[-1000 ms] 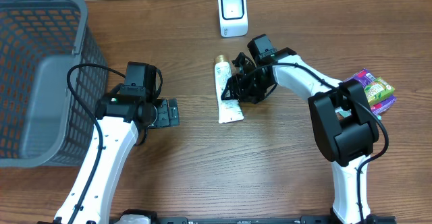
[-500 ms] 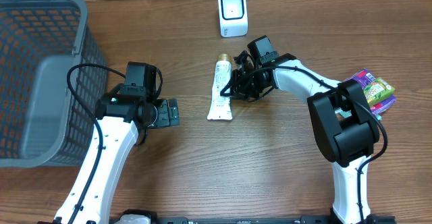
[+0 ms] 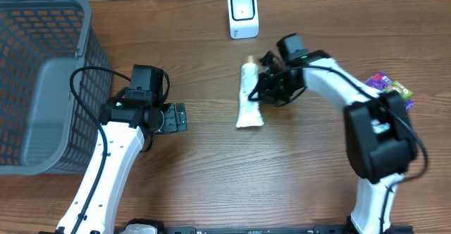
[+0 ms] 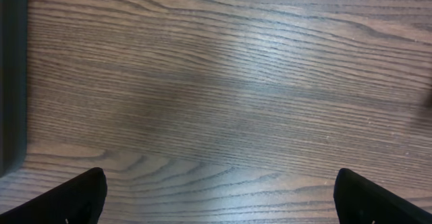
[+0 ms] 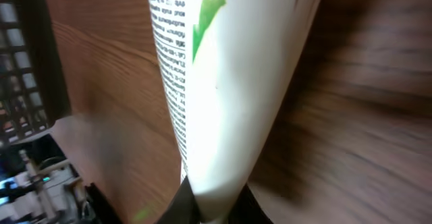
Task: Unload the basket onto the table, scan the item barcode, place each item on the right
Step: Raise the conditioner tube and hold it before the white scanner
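Since the earlier overhead frame, the right claw (image 3: 263, 93) has shifted toward the robot's right across the brown wood-grain tabletop (image 3: 211, 177). It has also gone from part-open to closed, and the white plastic squeeze tube with a gold cap (image 3: 249, 100) has moved with it. The left arm keeps its pose.

Right claw: the jaws are closed on the long side of the tube, about midway along it. The tube sits lengthwise just left of this claw, its cap end pointing away from the robot and its flat crimped end toward it. In the right wrist view the dark fingers (image 5: 191, 209) pinch the tube, and its black printed text and a green mark face the camera. This view is blurred, so whether the tube rests on the tabletop or clears it cannot be told.

Small white box-shaped barcode scanner with a dark window (image 3: 243, 13): stands ahead of the right claw and slightly to its left, apart from the gold cap.

Left claw (image 3: 179, 118): the jaws are spread to their widest and hold nothing. In the left wrist view only the two black fingertips (image 4: 74, 197) show, at the lower corners, with bare wood between them.

Grey plastic mesh basket (image 3: 42, 79): to the left of the left claw, near it.

Purple and green packets (image 3: 391, 93): to the right of the right claw, well apart, partly hidden by the right arm.
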Robot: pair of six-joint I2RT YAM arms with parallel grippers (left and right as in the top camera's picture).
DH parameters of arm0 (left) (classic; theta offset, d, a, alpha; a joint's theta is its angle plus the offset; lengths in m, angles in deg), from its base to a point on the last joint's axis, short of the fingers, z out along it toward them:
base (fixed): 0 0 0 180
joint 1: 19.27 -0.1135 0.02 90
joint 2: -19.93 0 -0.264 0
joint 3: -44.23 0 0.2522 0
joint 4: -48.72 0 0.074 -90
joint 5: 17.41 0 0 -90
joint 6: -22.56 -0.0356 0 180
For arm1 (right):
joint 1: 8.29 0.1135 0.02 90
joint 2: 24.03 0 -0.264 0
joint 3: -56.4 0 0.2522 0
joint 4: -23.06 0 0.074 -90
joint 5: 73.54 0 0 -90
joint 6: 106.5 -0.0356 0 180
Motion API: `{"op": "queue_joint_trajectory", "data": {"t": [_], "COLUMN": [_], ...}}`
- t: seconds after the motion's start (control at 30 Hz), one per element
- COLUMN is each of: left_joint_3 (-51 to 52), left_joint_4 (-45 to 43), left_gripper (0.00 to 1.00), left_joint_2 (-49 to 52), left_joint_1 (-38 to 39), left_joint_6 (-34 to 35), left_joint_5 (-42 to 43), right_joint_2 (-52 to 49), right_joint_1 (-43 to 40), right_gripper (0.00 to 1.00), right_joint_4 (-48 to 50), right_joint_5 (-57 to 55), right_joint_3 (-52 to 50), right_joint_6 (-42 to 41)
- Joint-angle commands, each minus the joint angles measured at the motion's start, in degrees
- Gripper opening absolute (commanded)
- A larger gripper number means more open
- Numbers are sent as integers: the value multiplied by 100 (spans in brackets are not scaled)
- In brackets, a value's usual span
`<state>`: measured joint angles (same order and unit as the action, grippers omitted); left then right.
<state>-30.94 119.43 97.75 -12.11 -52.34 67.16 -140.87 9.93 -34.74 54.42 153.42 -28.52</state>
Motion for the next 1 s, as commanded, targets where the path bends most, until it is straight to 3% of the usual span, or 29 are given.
{"op": "queue_joint_trajectory", "data": {"t": [0.0,0.27,0.6,0.8,0.97], "left_joint_3": [20,20,20,20,20], "left_joint_4": [-24,-22,-22,-24,-24], "left_gripper": [100,99,100,100,99], "left_joint_2": [17,17,17,17,17], "left_joint_1": [37,37,37,37,37], "left_joint_6": [79,79,79,79,79], "left_joint_5": [-52,-52,-55,-52,-52], "right_joint_2": [1414,2649,2861,2859,2717], "right_joint_1": [-229,-498,-514,-511,-433], "right_gripper": [4,4,4,4,4], "right_joint_4": [-92,-90,-168,-846,-2061], "right_joint_5": [422,1576,2096,448,-2011], "right_joint_3": [199,232,496,955,2479], "right_joint_6": [903,885,540,-173,-295]}}
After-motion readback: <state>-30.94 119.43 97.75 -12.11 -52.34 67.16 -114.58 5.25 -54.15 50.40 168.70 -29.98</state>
